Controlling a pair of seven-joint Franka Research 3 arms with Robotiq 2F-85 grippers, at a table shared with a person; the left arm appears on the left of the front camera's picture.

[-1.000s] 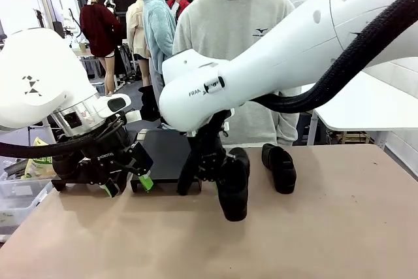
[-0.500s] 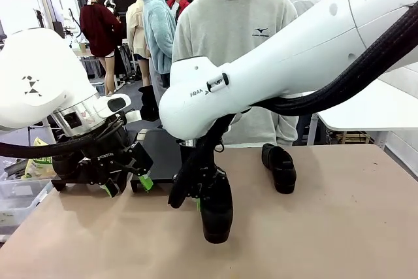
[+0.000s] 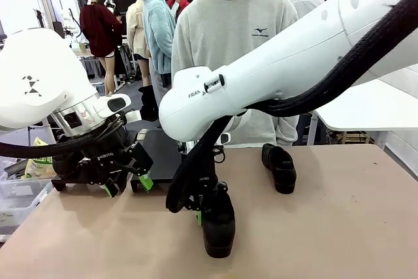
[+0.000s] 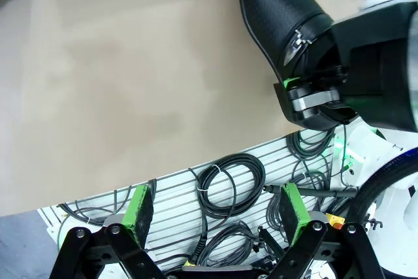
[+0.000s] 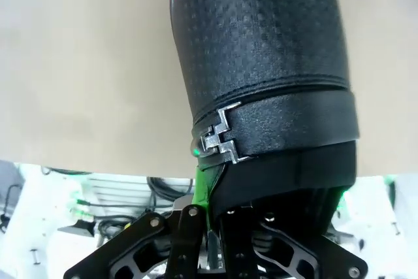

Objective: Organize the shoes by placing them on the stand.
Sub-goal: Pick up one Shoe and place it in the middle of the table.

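**Front view.** The right arm [image 3: 294,50], with lettering that begins "FRA", reaches across the middle. The right gripper [image 3: 208,208] is clamped on the held shoe [image 3: 219,227] at mid-table, in front of the black stand [image 3: 163,151]. A second shoe [image 3: 279,166] lies on the table [image 3: 339,227] near the person [image 3: 228,24].

**Left wrist view.** The left gripper [image 4: 217,206] has its fingers spread wide above coiled cables [image 4: 232,181].

**Right wrist view.** A metal buckle [image 5: 217,138] fastens the shoe's strap.

Right arm [image 3: 294,50]: white, black corrugated cable [image 3: 346,70]. Left arm [image 3: 46,63]: white, black triangle marks [image 3: 29,85] at nine o'clock. Left gripper [image 4: 215,194]: black, green pads [image 4: 139,207].
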